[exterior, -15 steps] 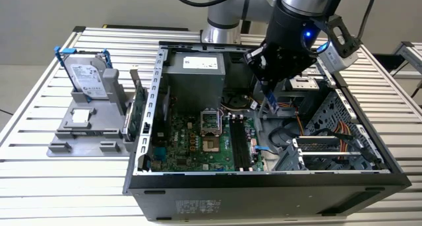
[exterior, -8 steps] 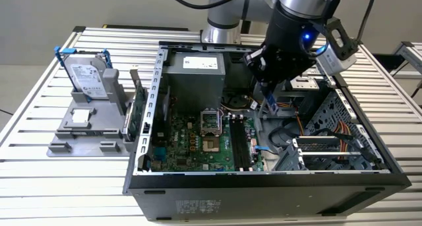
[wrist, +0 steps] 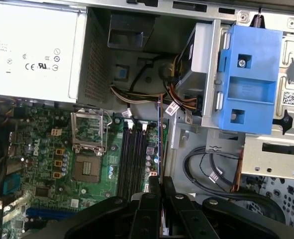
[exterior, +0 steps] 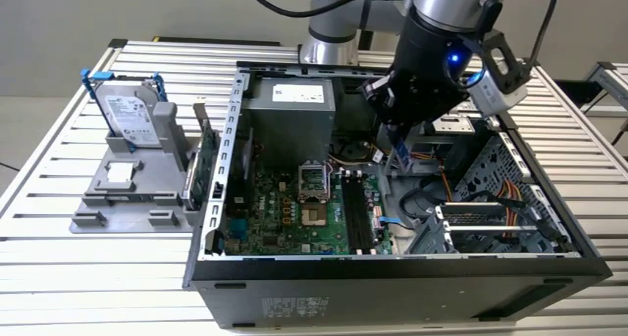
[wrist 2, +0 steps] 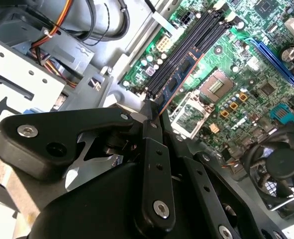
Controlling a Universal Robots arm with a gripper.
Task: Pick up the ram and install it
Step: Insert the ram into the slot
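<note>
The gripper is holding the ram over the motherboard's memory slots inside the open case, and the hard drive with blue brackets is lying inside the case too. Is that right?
Not quite. The hard drive stands outside the case, in the grey holder on the table at the exterior view's left. The rest holds: the gripper grips the ram above the memory slots in both wrist views.

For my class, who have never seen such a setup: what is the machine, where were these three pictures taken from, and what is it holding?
It is a silver robot arm with a black gripper, working over an open black computer case on a slatted metal table. One picture comes from a camera off the arm; two come from cameras near its wrist, looking past the gripper. Its fingers are shut on the ram, a long thin dark circuit-board stick, held on edge above the green motherboard's black memory slots. Beside the case, a grey stand holds a silver hard drive with blue brackets.
</note>
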